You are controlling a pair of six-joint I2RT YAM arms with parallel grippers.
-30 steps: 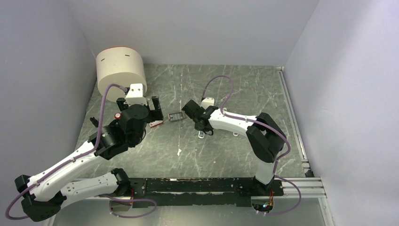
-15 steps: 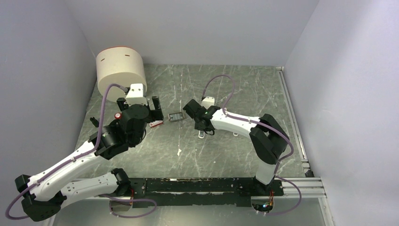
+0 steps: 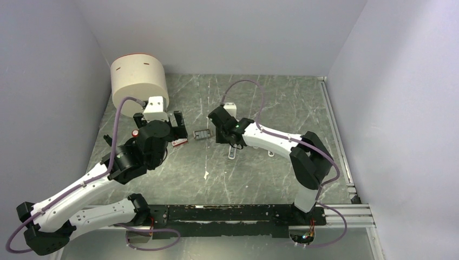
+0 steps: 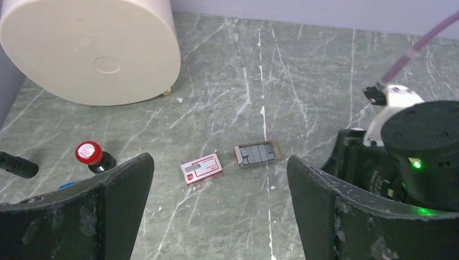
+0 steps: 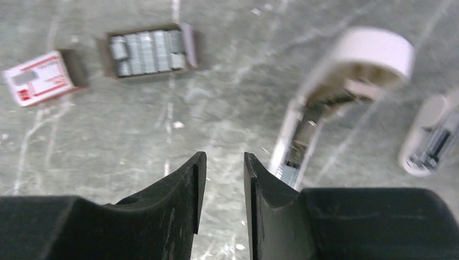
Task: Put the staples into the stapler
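Staples lie in open tray on desk, beside red-and-white box. Stapler lies open nearby, apart from them. Right fingers only little apart, pinching nothing, hang between tray and stapler. Left fingers spread wide, holding nothing.

Worry: gap maybe too small for staple block. Fingers may bump tray, shove it. Block may snap. Stapler loose, may slide when staples pushed in.

**Blurred, clipped and covered**
The right wrist view is smeared: the lower end of the stapler lies behind the right claw, and a short white piece is cut by the right edge. In the left wrist view the cream drum overruns the top-left corner, and a black stub is clipped at the left edge.
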